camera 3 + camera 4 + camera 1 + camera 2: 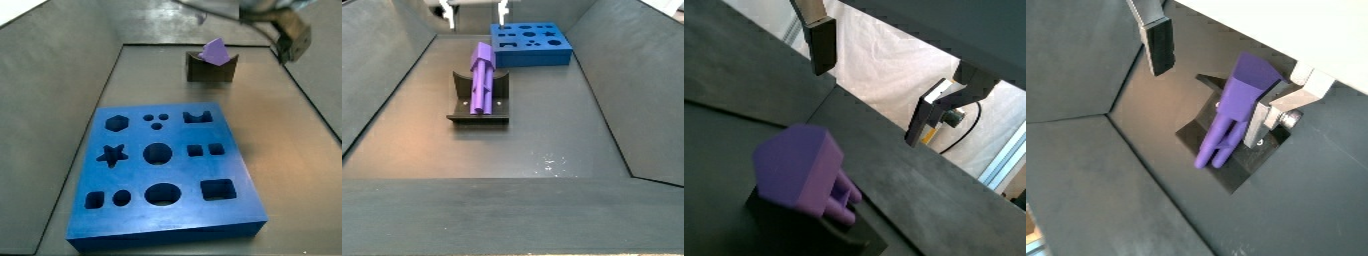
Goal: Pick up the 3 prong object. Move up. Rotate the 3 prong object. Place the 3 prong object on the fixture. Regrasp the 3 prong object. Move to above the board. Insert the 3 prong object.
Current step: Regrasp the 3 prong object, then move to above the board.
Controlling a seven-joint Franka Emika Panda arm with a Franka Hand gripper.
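From my remote station I count one 3 prong object (pixel 482 68), one fixture (pixel 478 100), one board (pixel 531 45) and one gripper (pixel 472 12) in this dark grey, wall-sided work bay. The purple piece rests in the notch of the dark fixture, leaning on its upright, seen as a long slanted bar in a side view and as a small purple wedge (pixel 214 50) atop the block (pixel 210 68) in a side view. In both wrist views it lies on the fixture (pixel 1227 150) with its prongs pointing away from the flat base (pixel 804 170) (pixel 1237 105); I can make out at least two prongs but cannot count them surely. The gripper hangs above and behind the fixture, its jaws spread wide with nothing between them; its two silver fingers (pixel 820 45) (pixel 1157 45) stand clear of the piece. The blue board (pixel 167 165) lies flat on the floor, well apart from the fixture, carrying a star, a hexagon, circles, squares and three small dots. The floor (pixel 516 150) is matte dark grey; sloped grey walls enclose it, and pale sheeting (pixel 898 60) shows beyond the bay's edge.
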